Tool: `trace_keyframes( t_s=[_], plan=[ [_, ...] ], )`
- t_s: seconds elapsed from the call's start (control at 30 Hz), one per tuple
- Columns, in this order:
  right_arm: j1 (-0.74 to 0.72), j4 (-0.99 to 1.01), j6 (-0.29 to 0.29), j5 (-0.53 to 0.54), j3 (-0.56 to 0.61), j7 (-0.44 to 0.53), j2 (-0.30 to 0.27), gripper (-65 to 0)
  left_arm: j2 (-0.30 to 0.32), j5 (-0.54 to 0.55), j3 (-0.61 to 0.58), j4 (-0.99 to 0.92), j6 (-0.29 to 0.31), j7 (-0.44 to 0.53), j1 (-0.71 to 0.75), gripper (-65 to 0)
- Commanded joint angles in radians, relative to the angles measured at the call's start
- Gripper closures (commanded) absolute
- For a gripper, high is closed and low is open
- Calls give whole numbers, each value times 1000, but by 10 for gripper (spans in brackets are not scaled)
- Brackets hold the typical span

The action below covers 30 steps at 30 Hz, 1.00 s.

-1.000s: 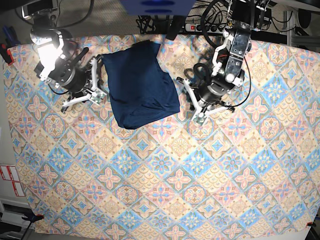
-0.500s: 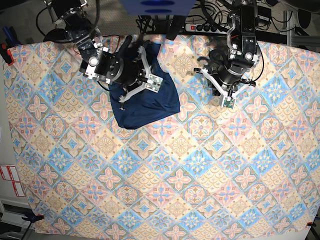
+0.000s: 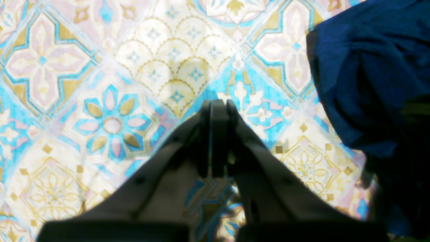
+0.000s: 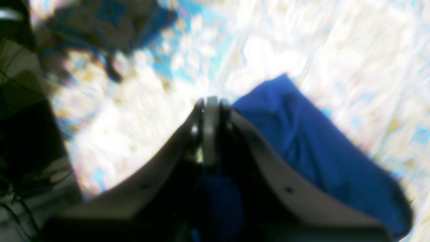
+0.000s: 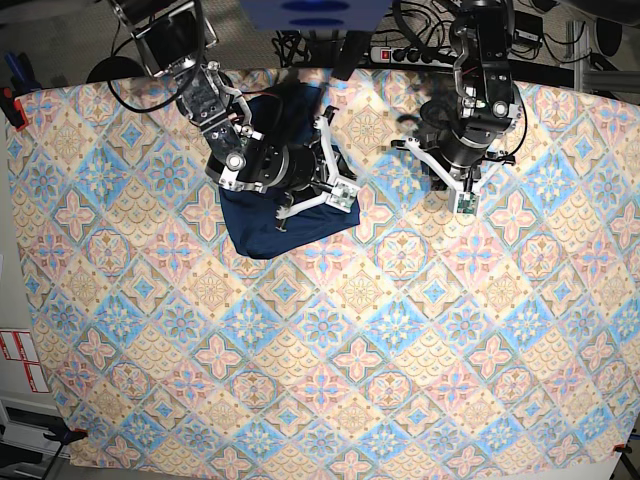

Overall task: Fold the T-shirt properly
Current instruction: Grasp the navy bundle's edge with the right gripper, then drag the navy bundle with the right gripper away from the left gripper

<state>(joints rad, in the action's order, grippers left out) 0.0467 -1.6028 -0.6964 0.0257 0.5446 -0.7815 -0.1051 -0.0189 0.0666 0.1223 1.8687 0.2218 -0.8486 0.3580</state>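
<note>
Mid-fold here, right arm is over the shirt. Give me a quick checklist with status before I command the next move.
1. T-shirt folded into a compact bundle on the tablecloth: ok.
2. Left gripper shut, empty, off the shirt: ok.
3. Right gripper shut: ok.
4. Right gripper pinching fabric: no, it is above the shirt.
5. Bundle edges even and square: not ok, the near edge looks rounded and lopsided.
6. Arms apart from each other: ok.
</note>
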Motion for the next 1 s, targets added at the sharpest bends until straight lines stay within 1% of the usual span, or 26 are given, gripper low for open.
trace_keyframes(
  t_s=[0.0,0.2,0.27,0.37,0.47,0.57,0.73,0.97],
  plan=[
    [-15,9,-2,7,-4,14,-2,0,-2,6,0,22,3,19,-4,0],
    [-18,178,-2,7,-5,21,-2,0,-3,6,0,22,3,19,-6,0],
    [-40,246,-2,7,-22,21,-2,0,-3,6,0,22,3,19,-9,0],
    [-49,336,-2,6,-83,29,-2,0,-3,6,0,22,3,19,-10,0],
    [-58,381,-2,6,-159,84,-2,0,-3,6,0,22,3,19,-12,0],
    [-101,417,-2,6,-219,116,-8,0,-3,6,0,22,3,19,-12,0],
    [-147,464,-2,6,-297,124,-55,0,-3,6,0,22,3,19,-12,0],
    [-193,465,-2,6,-320,124,-126,0,-3,6,0,22,4,19,-15,0]
  ],
)
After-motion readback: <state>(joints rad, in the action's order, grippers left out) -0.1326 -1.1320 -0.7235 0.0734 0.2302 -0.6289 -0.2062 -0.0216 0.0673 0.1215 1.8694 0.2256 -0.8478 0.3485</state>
